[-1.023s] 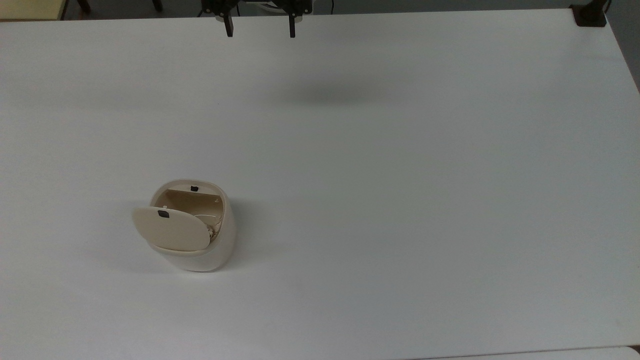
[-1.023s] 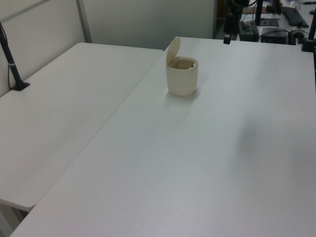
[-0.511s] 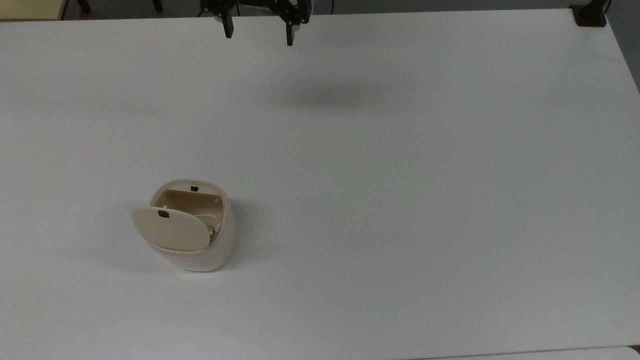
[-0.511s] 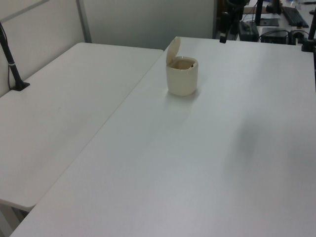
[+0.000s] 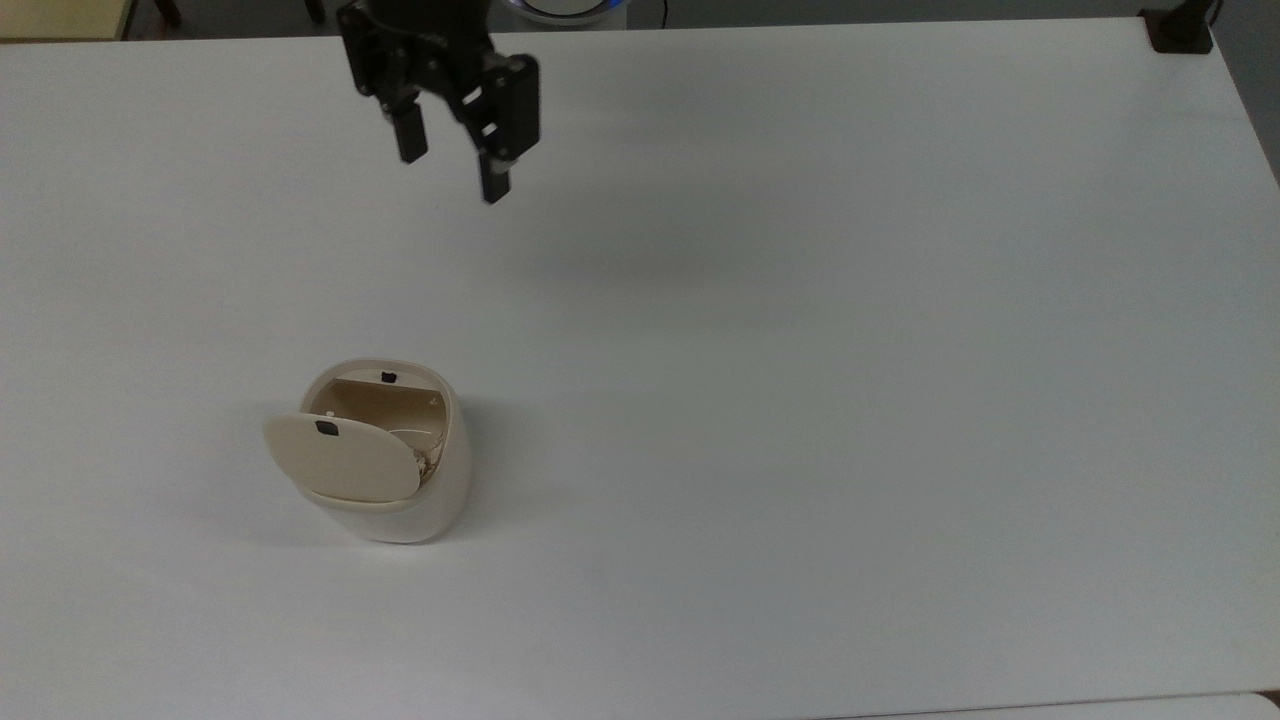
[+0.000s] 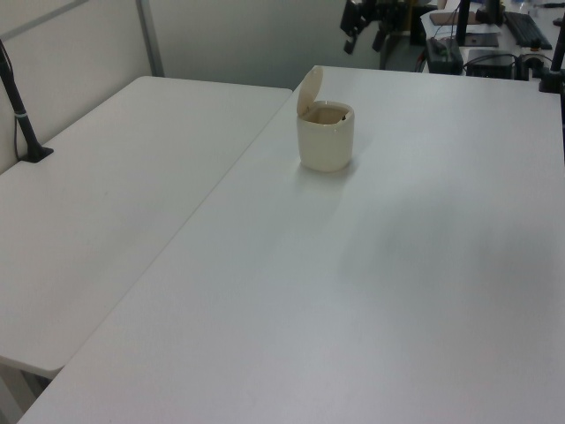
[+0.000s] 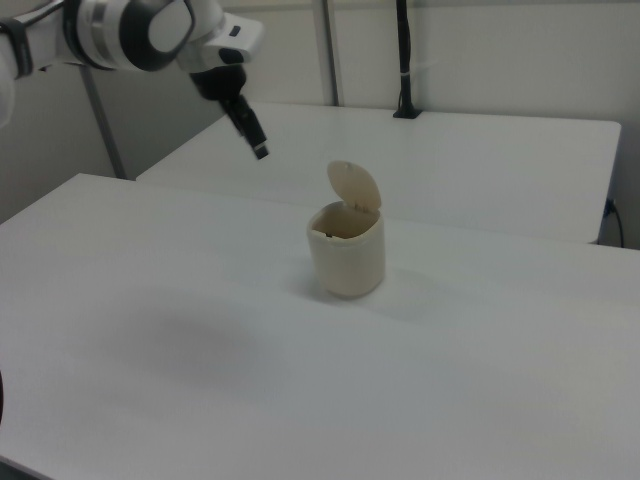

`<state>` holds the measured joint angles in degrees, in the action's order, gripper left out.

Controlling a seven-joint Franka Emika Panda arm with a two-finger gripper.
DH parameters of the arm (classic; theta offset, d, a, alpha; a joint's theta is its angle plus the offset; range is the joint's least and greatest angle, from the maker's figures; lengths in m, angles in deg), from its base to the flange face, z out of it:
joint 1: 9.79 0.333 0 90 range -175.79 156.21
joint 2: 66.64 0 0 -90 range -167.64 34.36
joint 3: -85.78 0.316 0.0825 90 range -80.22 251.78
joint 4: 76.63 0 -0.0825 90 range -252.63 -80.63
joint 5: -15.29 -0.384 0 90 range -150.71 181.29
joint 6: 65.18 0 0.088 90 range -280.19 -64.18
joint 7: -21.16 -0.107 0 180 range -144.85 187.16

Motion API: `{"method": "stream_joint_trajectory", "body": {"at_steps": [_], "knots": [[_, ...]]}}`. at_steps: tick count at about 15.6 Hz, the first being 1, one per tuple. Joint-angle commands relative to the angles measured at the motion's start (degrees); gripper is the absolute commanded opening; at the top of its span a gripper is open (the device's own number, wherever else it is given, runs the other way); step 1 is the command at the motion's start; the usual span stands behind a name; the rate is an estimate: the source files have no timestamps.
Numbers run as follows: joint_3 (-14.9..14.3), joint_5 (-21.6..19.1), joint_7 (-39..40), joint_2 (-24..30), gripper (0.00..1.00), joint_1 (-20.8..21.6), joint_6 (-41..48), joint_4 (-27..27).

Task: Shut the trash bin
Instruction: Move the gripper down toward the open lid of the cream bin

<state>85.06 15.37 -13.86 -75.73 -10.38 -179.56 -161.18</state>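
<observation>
- Nearest in the top view, we see the bin (image 5: 395, 490) standing upright on the white table (image 5: 800, 400), in the half toward the top view's left edge and closer to the near edge than to the far one.
- Its lid (image 5: 340, 458) is raised on its hinge and stands up over the rim on the near side in the top view, so the tan inside is open to us; a small black mark sits on the lid and another on the far inner rim.
- In the left view we find the bin (image 6: 326, 137) near the seam where the table (image 6: 397, 291) meets a second table (image 6: 106, 203), with the lid (image 6: 309, 89) tilted up on the left view's left.
- In the right view the bin (image 7: 347, 250) has its lid (image 7: 354, 186) standing up on the side farther from the camera.
- Farthest, we see the gripper (image 5: 452, 172) in the air above the table's far part, well apart from the bin, its two black fingers (image 5: 409, 135) spread with nothing between them.
- In the right view the gripper (image 7: 258, 148) hangs off the white arm (image 7: 140, 30), up and toward the right view's left of the bin.
</observation>
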Motion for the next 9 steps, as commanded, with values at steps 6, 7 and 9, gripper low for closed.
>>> {"method": "stream_joint_trajectory", "body": {"at_steps": [6, 7, 9], "knots": [[-6.2, -0.5, -20.8, -12.6, 0.0, 1.0, -25.3, 7.5], [-6.9, -0.5, -22.1, -13.9, 0.0, 1.1, -28.9, 7.7], [-7.9, -0.4, -24.6, -16.2, 0.0, 1.8, -33.2, 7.8]]}}
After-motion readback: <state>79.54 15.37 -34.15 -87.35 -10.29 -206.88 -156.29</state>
